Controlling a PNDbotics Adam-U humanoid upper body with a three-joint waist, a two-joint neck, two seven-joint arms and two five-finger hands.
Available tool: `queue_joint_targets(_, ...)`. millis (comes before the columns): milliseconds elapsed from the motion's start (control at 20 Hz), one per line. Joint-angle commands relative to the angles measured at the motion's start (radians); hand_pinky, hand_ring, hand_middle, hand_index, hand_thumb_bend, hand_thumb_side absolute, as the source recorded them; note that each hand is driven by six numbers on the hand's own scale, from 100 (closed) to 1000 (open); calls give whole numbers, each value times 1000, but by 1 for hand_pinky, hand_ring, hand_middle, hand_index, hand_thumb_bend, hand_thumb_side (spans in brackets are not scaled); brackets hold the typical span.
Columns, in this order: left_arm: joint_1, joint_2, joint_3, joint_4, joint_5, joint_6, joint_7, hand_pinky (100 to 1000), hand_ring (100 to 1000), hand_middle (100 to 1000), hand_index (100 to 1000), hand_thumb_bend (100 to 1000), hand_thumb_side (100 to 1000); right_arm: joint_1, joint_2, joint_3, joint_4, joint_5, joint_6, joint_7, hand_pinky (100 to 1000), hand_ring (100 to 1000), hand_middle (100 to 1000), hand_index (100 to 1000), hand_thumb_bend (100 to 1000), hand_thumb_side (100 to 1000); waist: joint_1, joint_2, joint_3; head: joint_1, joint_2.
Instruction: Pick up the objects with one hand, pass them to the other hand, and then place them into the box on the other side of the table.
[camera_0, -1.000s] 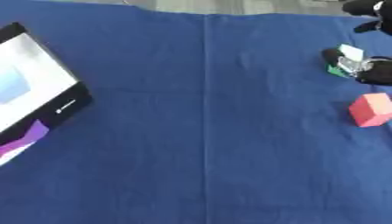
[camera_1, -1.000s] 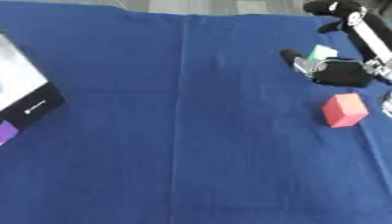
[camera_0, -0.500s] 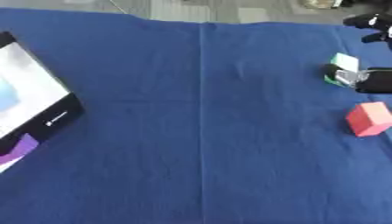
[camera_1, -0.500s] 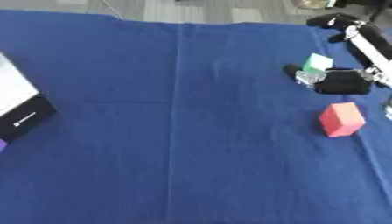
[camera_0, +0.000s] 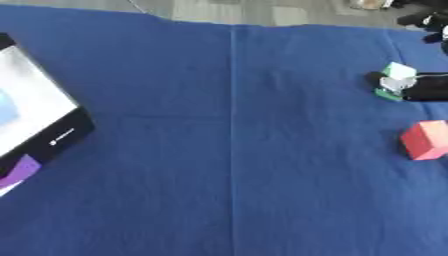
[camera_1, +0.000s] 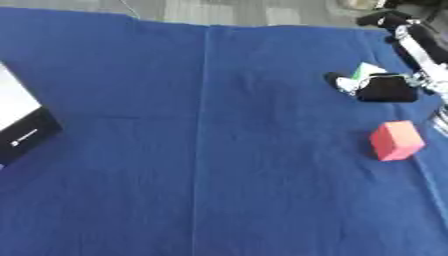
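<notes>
A blue cloth (camera_0: 219, 150) covers the table, grey floor beyond its far edge. Near the right edge, the right hand (camera_1: 385, 89) is open above a green-and-white block (camera_1: 362, 72). A red block (camera_1: 396, 140) lies nearer. The box (camera_0: 35, 125) sits at the left edge.

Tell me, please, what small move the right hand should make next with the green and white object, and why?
Probably bring the open hand down to it. The right hand is open above the green and white object, which lies on the cloth. The red block lies apart, nearer the robot, so the hand should clear it.
</notes>
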Motion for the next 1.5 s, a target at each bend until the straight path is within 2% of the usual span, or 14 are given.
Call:
queue_joint_targets(50,-14,19,13,-26,0,1,-4,904,630,593,735,100,643,5,-30,-39,-10,8,30,2,857,953,895,894,542,356,-1,-11,8,-14,-20)
queue_joint_targets(450,-1,23,16,-39,-4,6,-6,904,632,594,735,100,646,42,-9,-85,20,32,49,45,869,952,900,897,600,314,-16,13,45,-35,-32)
queue_joint_targets(800,13,30,19,-38,-10,13,-9,904,634,596,736,100,649,77,2,-118,29,29,54,55,872,951,901,895,637,284,-19,22,44,-37,-37)
queue_joint_targets(1500,29,37,23,-41,-13,17,-11,900,636,596,736,100,646,145,28,-185,70,20,48,3,870,953,906,898,541,234,-10,38,48,-51,-51)
